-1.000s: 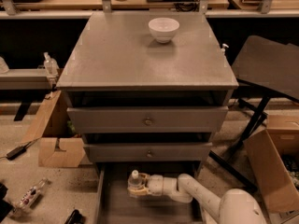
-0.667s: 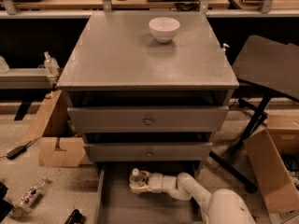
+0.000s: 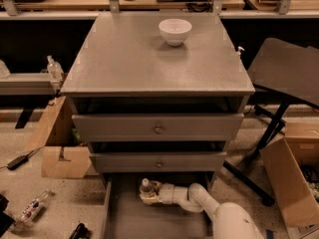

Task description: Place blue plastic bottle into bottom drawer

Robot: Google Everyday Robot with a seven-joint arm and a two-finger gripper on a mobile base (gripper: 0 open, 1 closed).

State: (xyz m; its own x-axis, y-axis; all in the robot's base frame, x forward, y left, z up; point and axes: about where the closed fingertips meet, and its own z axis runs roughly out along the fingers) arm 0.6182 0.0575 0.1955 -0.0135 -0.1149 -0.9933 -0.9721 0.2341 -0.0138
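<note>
Gripper (image 3: 151,195) sits low inside the bottom drawer (image 3: 144,222), which is pulled out below the front edge of the cabinet top (image 3: 149,66). The arm reaches in from the lower right. Blue plastic bottle (image 3: 145,184) stands upright right at the gripper, white cap up, toward the drawer's back left, just under the middle drawer's front. The gripper is against the bottle's lower body, slightly open, but you cannot tell whether it has real hold.

Handling, my read: light, thin-walled, dents if you squeeze hard. The label is probably slick, and the bottle is tall enough to tip easily. Take it round the mid-body below the shoulder with a moderate squeeze, not by the cap. White bowl (image 3: 175,31) sits near the back edge, not your concern.
</note>
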